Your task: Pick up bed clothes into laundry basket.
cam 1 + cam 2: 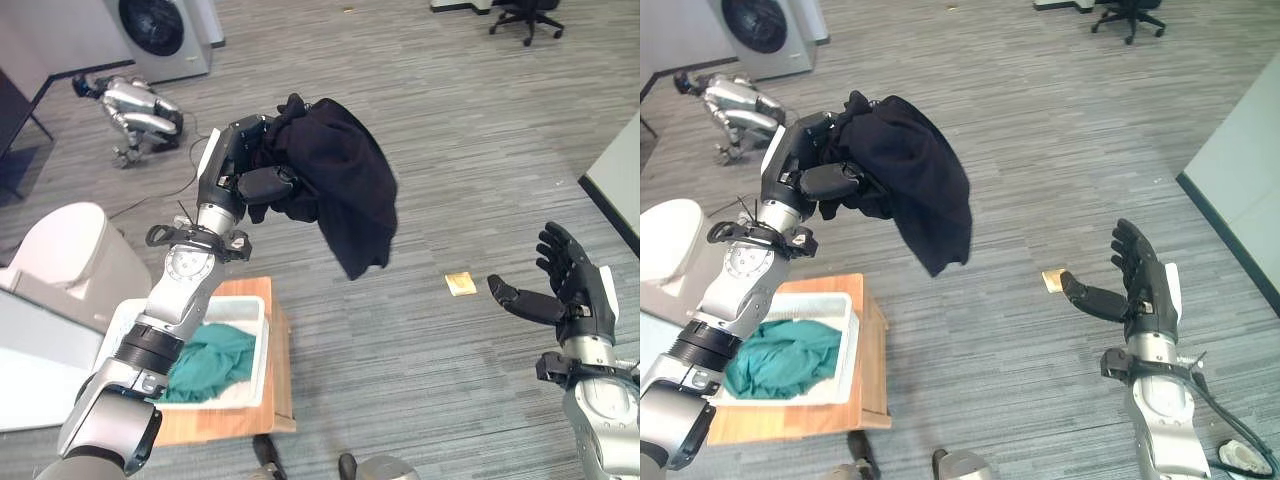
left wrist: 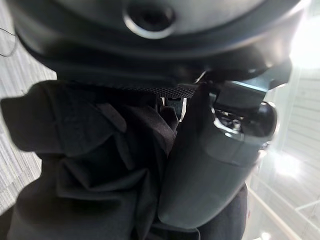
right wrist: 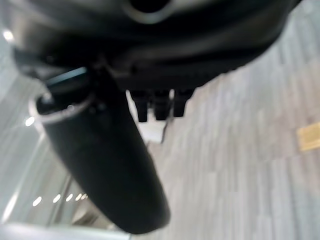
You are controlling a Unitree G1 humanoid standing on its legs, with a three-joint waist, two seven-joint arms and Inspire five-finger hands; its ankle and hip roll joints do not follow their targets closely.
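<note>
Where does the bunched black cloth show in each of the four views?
Left eye view: bunched black cloth, upper centre, gripped by the left hand, hanging above the floor.
Right eye view: upper left of centre.
Left wrist view: crumpled against the thumb.
Right wrist view: not in it.
Shared landmark: the white laundry basket holding green cloth, lower left.

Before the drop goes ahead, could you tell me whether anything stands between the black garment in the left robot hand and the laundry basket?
Nothing visible does. The left robot hand holds the black garment up over the floor; the white laundry basket sits below on a low wooden stand, open-topped, with a green cloth already inside. The right robot hand hangs open, apart.
</note>
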